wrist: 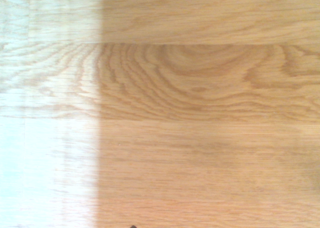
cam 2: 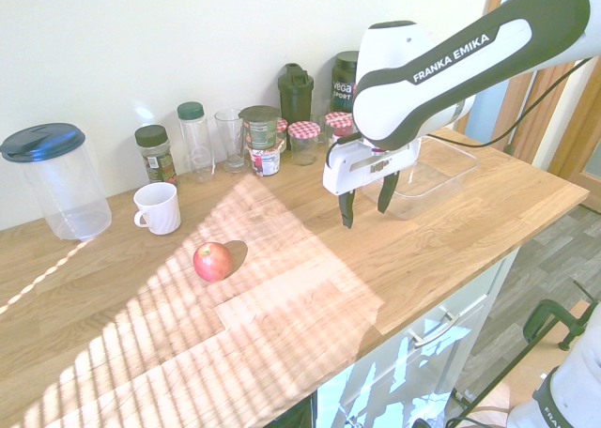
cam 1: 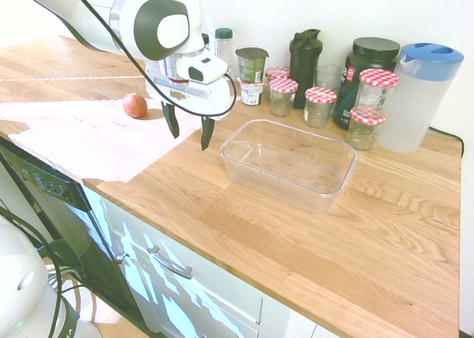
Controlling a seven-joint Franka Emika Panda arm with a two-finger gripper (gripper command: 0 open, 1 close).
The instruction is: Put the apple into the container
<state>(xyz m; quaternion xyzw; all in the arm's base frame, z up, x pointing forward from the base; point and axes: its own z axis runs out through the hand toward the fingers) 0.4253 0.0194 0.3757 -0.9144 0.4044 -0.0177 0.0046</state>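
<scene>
Pre-grasp step, I'd say: gripper hangs above the wooden countertop, fingers apart, nothing between them. Apple sits on the counter in the sunlit patch, well apart from the clear plastic tub. Next move calls for traversing to the apple, lowering astride it, then closing. Tub is partly behind the arm in the second exterior view. Wrist view: soft-focus wood only, neither apple nor tub; dark speck at its edge, can't identify.
</scene>
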